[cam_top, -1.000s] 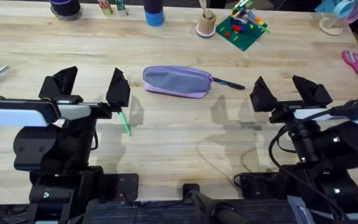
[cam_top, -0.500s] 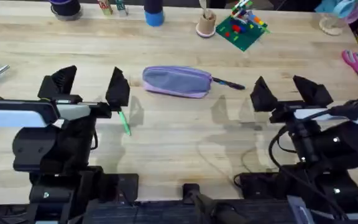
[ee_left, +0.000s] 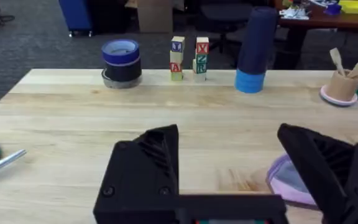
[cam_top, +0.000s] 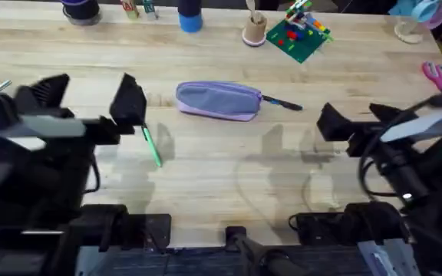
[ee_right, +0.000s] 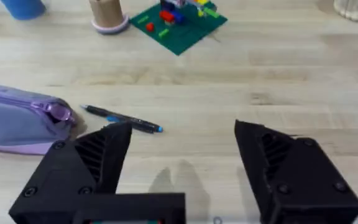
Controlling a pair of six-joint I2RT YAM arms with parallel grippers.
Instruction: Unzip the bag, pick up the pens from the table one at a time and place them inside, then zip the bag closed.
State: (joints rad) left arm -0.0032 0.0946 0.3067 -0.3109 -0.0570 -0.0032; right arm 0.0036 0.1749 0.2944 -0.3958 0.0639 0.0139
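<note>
Left end effector (cam_top: pixel 90 100): black two-finger tool, fingers spread wide, nothing between them; it hangs above the counter.
Right end effector (cam_top: pixel 363 123): black, likewise spread and empty, above the counter.
Pouch (cam_top: pixel 219 100): soft oblong lavender-purple fabric bag with a grey-blue side panel, lying flat about midway between the two end effectors and slightly beyond both; its zipper appears closed, the pull at the end nearer the right end effector.
Green pen (cam_top: pixel 152 146): slim bright green pen lying on the pale plank wooden counter (cam_top: pixel 221 176), just beside the left end effector's inner finger, on the base side.
Dark pen (cam_top: pixel 282 103): slim blue-black pen, one end against the pouch's zipper-pull end, ahead of the right end effector and toward the pouch.
Risk, zipper: a pull on the tab may drag the light, unpinned pouch instead of opening it.
Risk, dark pen: shifting the pouch could roll the touching pen away.
Risk, green pen: a thin round barrel may slip or skid under closing fingers.
</note>
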